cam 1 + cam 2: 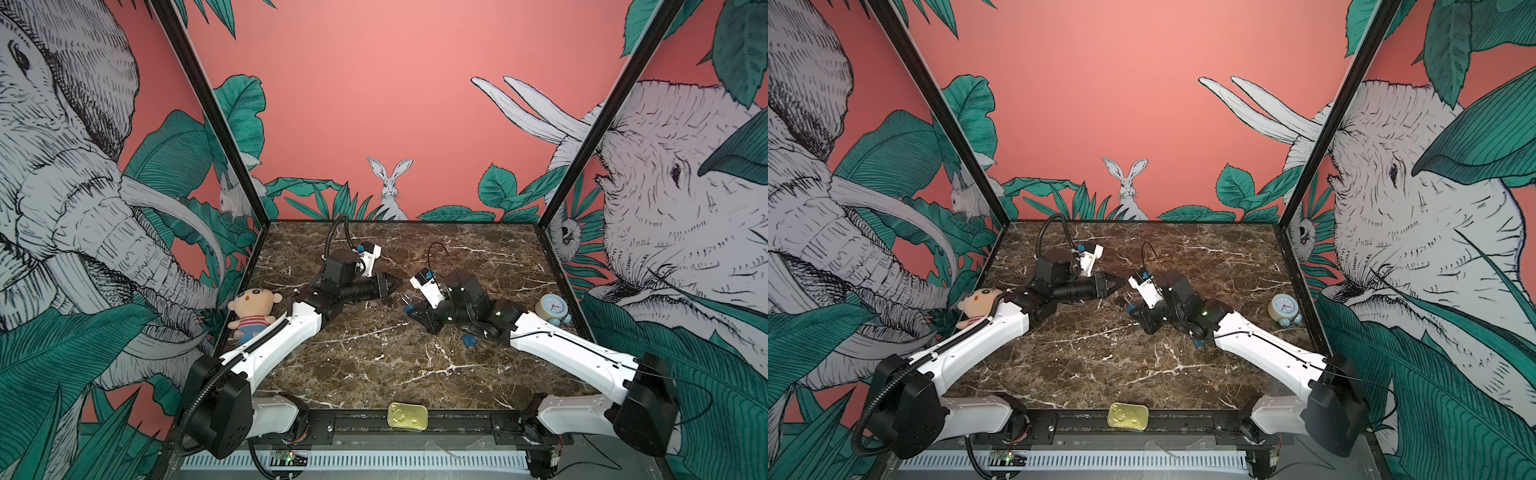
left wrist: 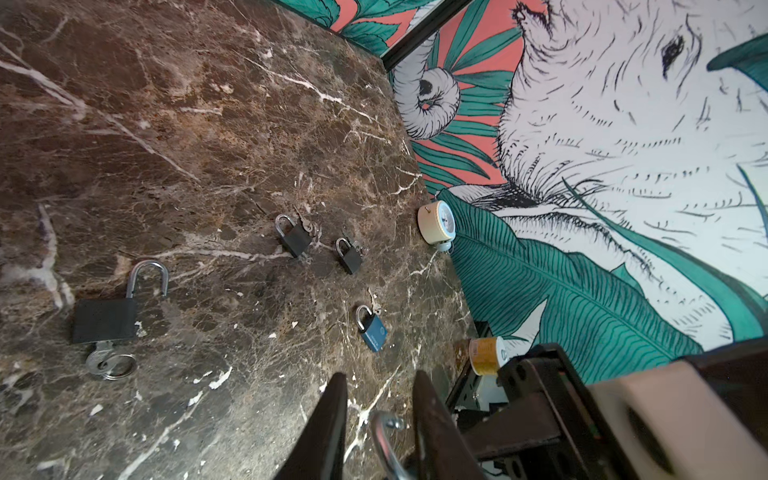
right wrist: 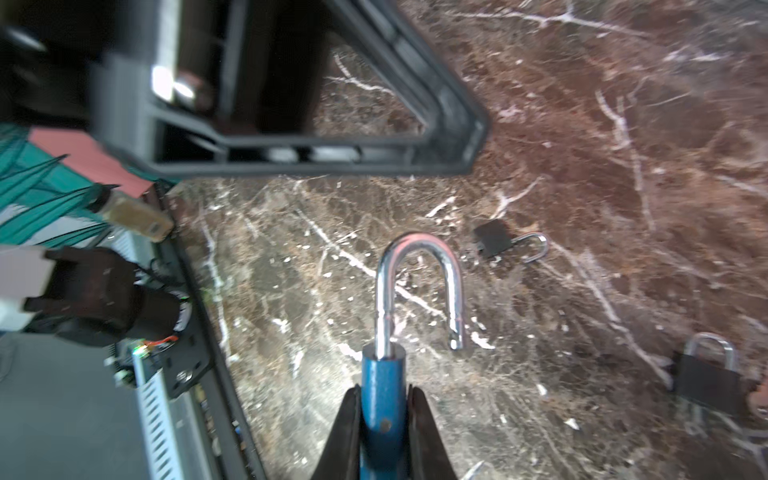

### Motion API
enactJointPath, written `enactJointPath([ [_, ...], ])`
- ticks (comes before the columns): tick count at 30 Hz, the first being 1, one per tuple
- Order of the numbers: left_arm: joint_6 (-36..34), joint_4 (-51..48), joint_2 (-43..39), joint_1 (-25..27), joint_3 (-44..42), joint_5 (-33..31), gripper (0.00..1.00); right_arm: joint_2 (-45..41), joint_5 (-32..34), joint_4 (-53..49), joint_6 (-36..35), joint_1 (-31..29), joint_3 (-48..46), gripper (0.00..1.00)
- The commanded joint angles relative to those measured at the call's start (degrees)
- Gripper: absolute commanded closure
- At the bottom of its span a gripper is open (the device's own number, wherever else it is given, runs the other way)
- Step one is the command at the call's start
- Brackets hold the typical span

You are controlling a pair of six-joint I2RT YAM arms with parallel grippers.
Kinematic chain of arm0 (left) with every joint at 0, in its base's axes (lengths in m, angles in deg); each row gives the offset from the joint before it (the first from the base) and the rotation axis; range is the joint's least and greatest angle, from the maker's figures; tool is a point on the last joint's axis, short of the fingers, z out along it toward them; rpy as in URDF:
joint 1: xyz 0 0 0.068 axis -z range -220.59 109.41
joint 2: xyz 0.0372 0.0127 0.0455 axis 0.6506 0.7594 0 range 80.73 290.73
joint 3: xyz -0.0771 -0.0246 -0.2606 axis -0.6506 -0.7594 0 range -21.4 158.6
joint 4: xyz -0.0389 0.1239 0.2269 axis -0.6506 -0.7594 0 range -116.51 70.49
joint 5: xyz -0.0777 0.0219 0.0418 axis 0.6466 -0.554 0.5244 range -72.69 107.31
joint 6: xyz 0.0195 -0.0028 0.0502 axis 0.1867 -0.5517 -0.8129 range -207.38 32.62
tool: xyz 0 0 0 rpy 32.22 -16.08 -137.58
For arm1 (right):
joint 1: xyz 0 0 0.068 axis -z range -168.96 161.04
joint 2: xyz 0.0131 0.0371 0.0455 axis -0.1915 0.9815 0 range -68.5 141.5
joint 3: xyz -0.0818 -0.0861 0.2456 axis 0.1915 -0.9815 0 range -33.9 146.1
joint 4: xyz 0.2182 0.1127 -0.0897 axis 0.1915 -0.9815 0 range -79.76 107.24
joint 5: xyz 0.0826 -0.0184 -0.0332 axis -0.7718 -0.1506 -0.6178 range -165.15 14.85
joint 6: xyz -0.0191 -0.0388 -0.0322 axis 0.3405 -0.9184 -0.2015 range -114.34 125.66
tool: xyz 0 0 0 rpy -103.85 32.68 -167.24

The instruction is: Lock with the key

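Blue padlock [image 3: 382, 370] is clamped by its body in our right gripper [image 3: 383, 390] near the middle of the desk [image 1: 374, 361], shackle [image 3: 415, 249] open, left gripper [image 2: 380, 374] spread and empty just beside it, so we figure we're at the closing step and next is pressing that shackle home squarely.

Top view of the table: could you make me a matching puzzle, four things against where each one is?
Things:
1. plush doll
2. alarm clock
3. gold tin
4. blue padlock

Places:
A. clamped in the right gripper
B. on the black front rail
C. at the left edge of the table
D. at the table's right edge

Pairs: 1-C, 2-D, 3-B, 4-A
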Motion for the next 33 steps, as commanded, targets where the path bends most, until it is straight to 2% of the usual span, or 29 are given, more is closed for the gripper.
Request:
enactJointPath([
  [1,-1.38,5.92,-0.57,-0.27,-1.26,6.28,0.74,-1.48,-5.85,-0.76,1.60,0.60,1.90,1.00],
  [7,-1.43,7.23,2.32,-0.20,-0.81,14.37,0.83,-2.85,-8.47,-1.00,3.62,3.19,1.62,1.00],
  [12,-4.14,2.63,1.78,-0.24,-0.90,15.21,0.84,-3.34,-12.95,0.29,5.08,6.75,1.59,1.00],
  [16,-3.13,4.32,0.29,-1.08,-2.68,14.10,0.84,-1.97,-15.26,0.42,4.92,8.46,2.61,1.00],
  [21,4.11,14.52,-0.77,-4.97,-6.42,15.56,0.71,0.53,-18.29,1.65,5.24,9.65,3.42,1.00],
  [24,4.71,15.86,0.09,-5.90,-6.04,17.32,0.64,2.04,-20.58,3.29,6.43,10.18,3.95,1.00],
  [33,7.76,23.26,2.62,-6.98,-5.70,22.07,0.63,5.43,-28.30,8.14,11.44,13.13,6.04,1.00],
])
